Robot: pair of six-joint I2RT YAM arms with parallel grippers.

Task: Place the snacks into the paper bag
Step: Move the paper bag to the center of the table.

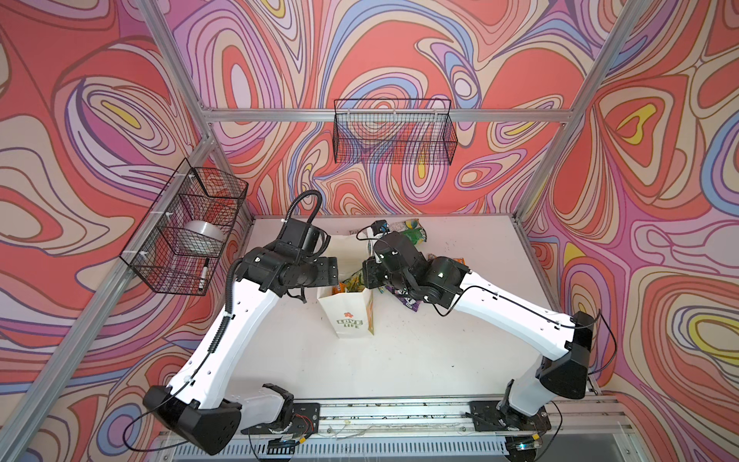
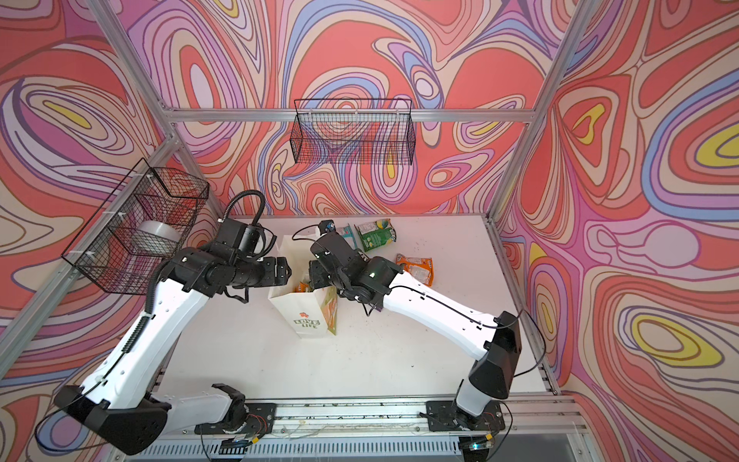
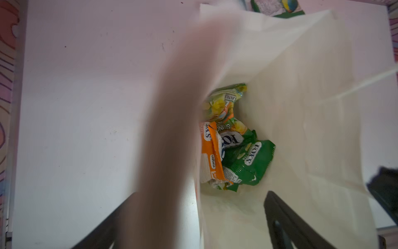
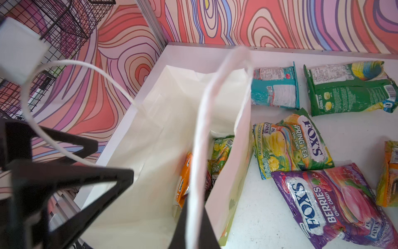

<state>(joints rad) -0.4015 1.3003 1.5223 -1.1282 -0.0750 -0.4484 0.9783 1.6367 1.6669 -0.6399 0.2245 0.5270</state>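
Observation:
The white paper bag (image 1: 347, 316) (image 2: 304, 316) stands upright mid-table with its mouth open. Inside it lie green, orange and yellow-green snacks (image 3: 237, 148). My right gripper (image 4: 193, 207) is shut on the bag's right cord handle (image 4: 206, 120) and holds it up. My left gripper (image 3: 200, 194) is open at the bag's left rim, one finger (image 3: 280, 217) inside the bag and the other outside. More snacks lie on the table right of the bag: teal (image 4: 274, 86), green (image 4: 349, 88), yellow-green (image 4: 295, 146), purple (image 4: 333, 204), orange (image 2: 416, 268).
A black wire basket (image 1: 394, 132) hangs on the back wall. Another basket (image 1: 188, 232), holding a tape roll and a marker, hangs on the left wall near my left arm. Aluminium frame posts stand at the table's back corners.

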